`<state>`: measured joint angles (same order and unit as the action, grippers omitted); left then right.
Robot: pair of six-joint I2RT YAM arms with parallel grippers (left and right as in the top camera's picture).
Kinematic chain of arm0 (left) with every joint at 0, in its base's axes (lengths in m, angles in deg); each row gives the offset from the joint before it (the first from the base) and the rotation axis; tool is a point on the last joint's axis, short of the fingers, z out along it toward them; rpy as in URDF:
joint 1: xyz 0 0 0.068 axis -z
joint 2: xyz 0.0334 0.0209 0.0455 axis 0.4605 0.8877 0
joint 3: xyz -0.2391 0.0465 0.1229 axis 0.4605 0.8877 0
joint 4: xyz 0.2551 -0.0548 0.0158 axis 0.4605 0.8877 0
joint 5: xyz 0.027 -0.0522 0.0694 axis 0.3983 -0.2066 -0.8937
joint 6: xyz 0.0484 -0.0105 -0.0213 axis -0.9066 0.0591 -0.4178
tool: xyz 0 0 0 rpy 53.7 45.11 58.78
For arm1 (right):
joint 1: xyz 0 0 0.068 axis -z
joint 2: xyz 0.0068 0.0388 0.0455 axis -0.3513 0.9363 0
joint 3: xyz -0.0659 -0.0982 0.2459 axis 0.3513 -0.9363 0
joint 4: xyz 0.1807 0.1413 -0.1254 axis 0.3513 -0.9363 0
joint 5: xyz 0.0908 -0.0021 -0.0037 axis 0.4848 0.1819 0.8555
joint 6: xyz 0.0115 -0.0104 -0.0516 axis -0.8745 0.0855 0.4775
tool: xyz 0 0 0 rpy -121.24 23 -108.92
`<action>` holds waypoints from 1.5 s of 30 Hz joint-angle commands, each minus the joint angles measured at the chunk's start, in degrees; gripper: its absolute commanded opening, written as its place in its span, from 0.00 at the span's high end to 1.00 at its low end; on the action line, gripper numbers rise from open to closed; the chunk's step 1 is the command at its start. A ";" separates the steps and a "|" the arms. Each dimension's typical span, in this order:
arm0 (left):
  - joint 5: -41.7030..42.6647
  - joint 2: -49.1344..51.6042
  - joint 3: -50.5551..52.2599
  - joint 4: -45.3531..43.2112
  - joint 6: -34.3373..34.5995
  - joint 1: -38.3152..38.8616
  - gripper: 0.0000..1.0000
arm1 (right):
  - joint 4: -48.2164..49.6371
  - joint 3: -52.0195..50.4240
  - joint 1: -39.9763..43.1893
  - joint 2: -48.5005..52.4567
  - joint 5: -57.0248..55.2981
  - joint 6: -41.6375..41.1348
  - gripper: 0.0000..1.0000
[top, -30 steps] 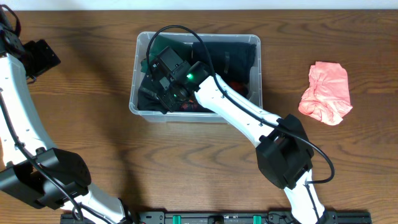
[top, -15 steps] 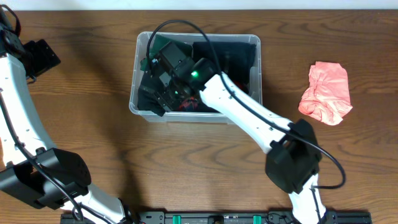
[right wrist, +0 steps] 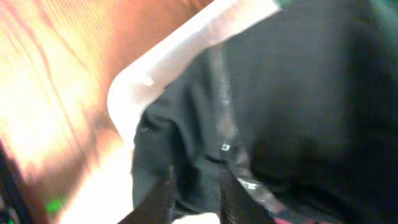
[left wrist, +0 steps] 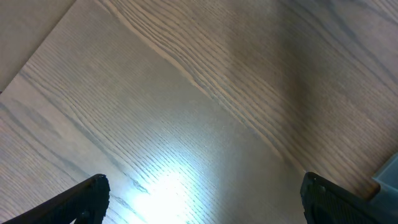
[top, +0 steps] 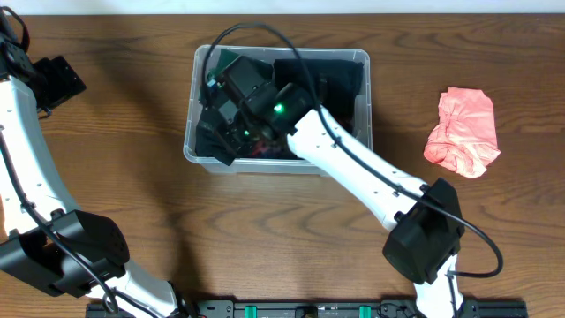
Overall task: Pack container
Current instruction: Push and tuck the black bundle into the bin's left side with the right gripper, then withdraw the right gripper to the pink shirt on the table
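Observation:
The clear plastic container (top: 366, 97) stands at the middle back of the table, filled with dark clothes: black fabric (top: 327, 84) and a green piece (top: 231, 64). My right gripper (top: 225, 132) reaches down into its left front corner. In the right wrist view the fingers (right wrist: 196, 193) are nearly together with black cloth (right wrist: 205, 143) between them, beside the container's rounded corner rim (right wrist: 186, 43). My left gripper (top: 62, 79) is at the far left, wide open (left wrist: 202, 199) over bare wood and holding nothing.
A crumpled pink cloth (top: 463, 132) lies on the table to the right of the container. A corner of the container (left wrist: 388, 171) shows at the right edge of the left wrist view. The table top is brown wood.
My right arm has moved upwards inside the container's left side. The left arm and the pink cloth have not moved.

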<state>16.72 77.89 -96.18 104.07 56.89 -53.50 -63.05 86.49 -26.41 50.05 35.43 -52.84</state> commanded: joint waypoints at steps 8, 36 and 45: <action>-0.24 -0.42 -0.79 0.15 0.72 -0.20 0.02 | -0.50 0.72 -1.88 2.84 -0.37 -0.07 0.99; -0.24 -0.42 -0.79 0.15 0.72 -0.20 0.02 | -10.99 13.00 11.74 -3.74 -0.42 -2.43 0.09; -0.24 -0.42 -0.79 0.15 0.72 -0.20 0.02 | -23.78 12.81 36.37 -8.63 -0.48 -7.41 0.03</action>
<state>16.72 77.89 -96.18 104.07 56.89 -53.50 -85.04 99.25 4.78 41.09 35.47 -57.76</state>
